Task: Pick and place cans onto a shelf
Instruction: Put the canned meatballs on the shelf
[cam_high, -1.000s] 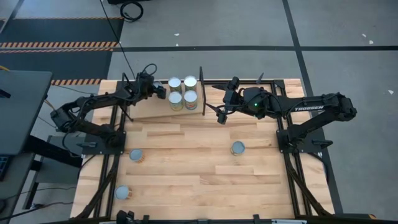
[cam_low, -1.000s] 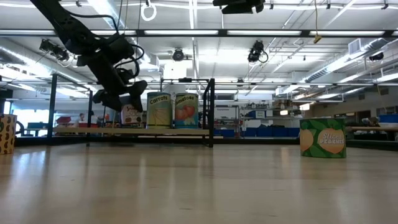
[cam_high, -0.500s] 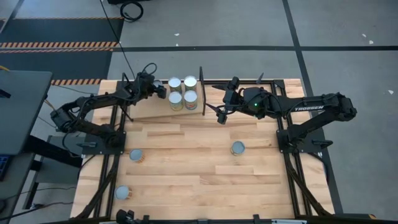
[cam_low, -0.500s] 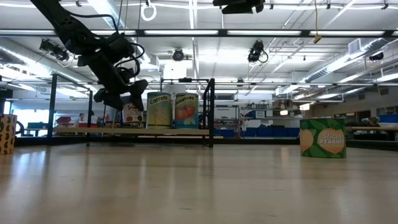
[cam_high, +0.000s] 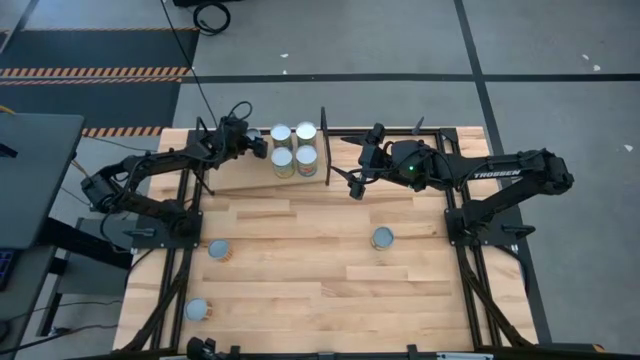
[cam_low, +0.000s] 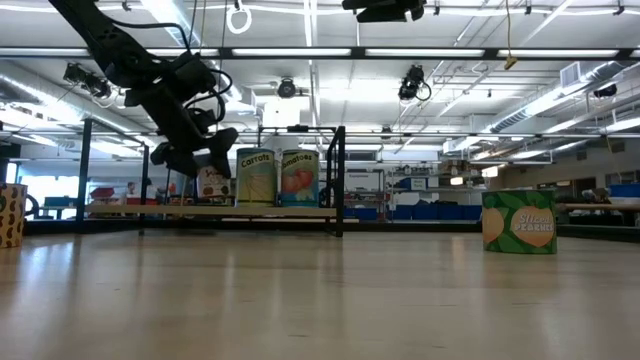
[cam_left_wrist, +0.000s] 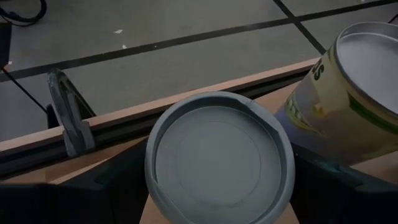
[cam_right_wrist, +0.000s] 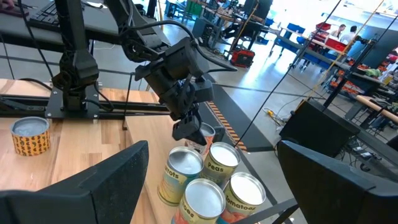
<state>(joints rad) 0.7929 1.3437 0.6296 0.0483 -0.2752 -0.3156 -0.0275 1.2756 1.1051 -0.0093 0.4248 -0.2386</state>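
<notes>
The shelf (cam_high: 235, 176) stands at the table's far edge, with a black divider (cam_high: 323, 146) at its right end. Several cans (cam_high: 295, 146) stand upright on it in a tight group. My left gripper (cam_high: 258, 146) reaches in from the left and is shut on one more silver-topped can (cam_left_wrist: 219, 163), just left of that group. My right gripper (cam_high: 352, 181) hangs open above the table, right of the divider, holding nothing. Three cans stand loose on the tabletop: one in the middle right (cam_high: 383, 238) and two near the left side (cam_high: 219, 250), (cam_high: 196, 309). My left gripper has the can between its two fingers, one on each side of the can's wall (cam_left_wrist: 151, 186), just below the rim. The fingers slant down from the table's left. The can is upright, its base (cam_low: 212, 203) level with the shelf plank.
A green-labelled can (cam_left_wrist: 348, 93) stands close beside the held one. Black frame rods run along the shelf's far edge (cam_left_wrist: 186, 115). The arm bases sit at the table's left and right edges. The near half of the tabletop (cam_high: 320, 290) is bare wood but for loose cans.
</notes>
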